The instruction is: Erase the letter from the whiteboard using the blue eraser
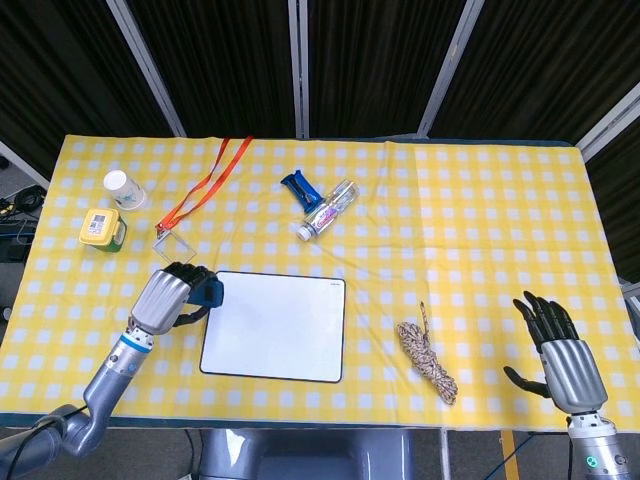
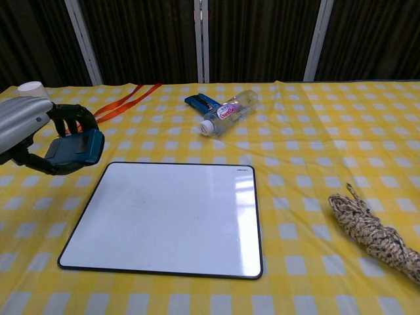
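Note:
My left hand [image 1: 166, 297] [image 2: 33, 131] grips the blue eraser [image 2: 74, 149] [image 1: 211, 292] and holds it just off the left edge of the whiteboard [image 1: 276, 326] [image 2: 168, 216], above the tablecloth. The board lies flat and its white surface shows no writing. My right hand [image 1: 560, 349] hovers with fingers spread at the front right, over the table, holding nothing; only the head view shows it.
A coiled rope [image 1: 427, 358] [image 2: 372, 232] lies right of the board. Behind the board are a plastic bottle [image 1: 330, 209] [image 2: 229, 112], a blue clip [image 1: 297, 186], an orange lanyard [image 1: 197, 195] with a clear badge holder [image 1: 175, 246], a paper cup [image 1: 122, 188] and a yellow-lidded tub [image 1: 101, 229].

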You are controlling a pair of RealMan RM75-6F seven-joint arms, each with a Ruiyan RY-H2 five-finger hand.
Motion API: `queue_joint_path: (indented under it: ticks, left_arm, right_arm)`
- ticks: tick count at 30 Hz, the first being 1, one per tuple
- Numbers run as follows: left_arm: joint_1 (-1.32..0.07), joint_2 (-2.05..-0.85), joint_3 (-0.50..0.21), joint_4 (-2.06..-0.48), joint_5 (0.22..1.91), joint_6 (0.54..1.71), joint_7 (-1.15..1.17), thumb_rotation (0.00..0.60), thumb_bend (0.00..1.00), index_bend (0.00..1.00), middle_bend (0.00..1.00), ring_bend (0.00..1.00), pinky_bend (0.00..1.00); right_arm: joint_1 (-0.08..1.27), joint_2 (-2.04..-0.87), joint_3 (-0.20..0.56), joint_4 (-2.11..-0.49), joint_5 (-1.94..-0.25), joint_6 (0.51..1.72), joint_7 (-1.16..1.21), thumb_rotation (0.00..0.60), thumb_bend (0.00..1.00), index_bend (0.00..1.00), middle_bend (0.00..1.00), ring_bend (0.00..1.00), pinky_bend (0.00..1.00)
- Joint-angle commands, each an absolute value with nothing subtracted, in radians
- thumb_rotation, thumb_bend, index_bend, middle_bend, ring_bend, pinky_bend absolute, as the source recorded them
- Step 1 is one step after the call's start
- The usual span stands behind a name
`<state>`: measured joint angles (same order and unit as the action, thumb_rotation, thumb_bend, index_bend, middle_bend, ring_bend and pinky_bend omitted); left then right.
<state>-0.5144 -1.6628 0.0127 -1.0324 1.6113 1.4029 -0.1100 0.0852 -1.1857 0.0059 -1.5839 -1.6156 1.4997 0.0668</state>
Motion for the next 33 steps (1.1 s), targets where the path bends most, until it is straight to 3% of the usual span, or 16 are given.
queue_joint_path:
  ticks: [1,7,12,19,23,27,33]
  left_arm:
    - [-0.468,-1.633,0.034,-1.064,1.596,1.419,-0.120,0.600,0.56,0.75,0.60,0.59,0.54]
    - [-0.409,-1.638,0.057,-1.014,1.583,1.432,-0.136,0.600,0.56,0.72,0.56,0.57,0.51]
    - [-0.379,-1.652,0.064,-0.955,1.574,1.427,-0.156,0.600,0.56,0.62,0.48,0.49,0.44]
    - [-0.368,-1.646,0.064,-0.951,1.561,1.383,-0.155,0.600,0.47,0.33,0.18,0.23,0.14]
    - [-0.364,-1.647,0.061,-0.956,1.558,1.368,-0.153,0.600,0.42,0.19,0.03,0.10,0.05]
    - [-0.359,-1.641,0.054,-0.969,1.555,1.361,-0.155,0.600,0.37,0.10,0.00,0.00,0.00]
    - [-0.340,-1.593,0.045,-1.041,1.549,1.382,-0.170,0.600,0.29,0.02,0.00,0.00,0.00]
  right_arm:
    - [0.083,-1.189,0.004,-1.585,-1.621,1.505,0.058,0.600,0.07,0.01,0.00,0.00,0.00]
    - [0.082,-1.197,0.002,-1.584,-1.622,1.504,0.039,0.600,0.07,0.01,0.00,0.00,0.00]
    - [0.081,-1.207,-0.003,-1.583,-1.626,1.502,0.022,0.600,0.07,0.01,0.00,0.00,0.00]
    - [0.082,-1.213,-0.007,-1.578,-1.626,1.492,0.010,0.600,0.07,0.01,0.00,0.00,0.00]
    - [0.082,-1.220,-0.013,-1.574,-1.633,1.490,0.002,0.600,0.07,0.01,0.00,0.00,0.00]
    - [0.083,-1.224,-0.015,-1.572,-1.631,1.484,-0.007,0.600,0.07,0.01,0.00,0.00,0.00]
    - [0.083,-1.223,-0.012,-1.571,-1.628,1.485,-0.002,0.600,0.07,0.01,0.00,0.00,0.00]
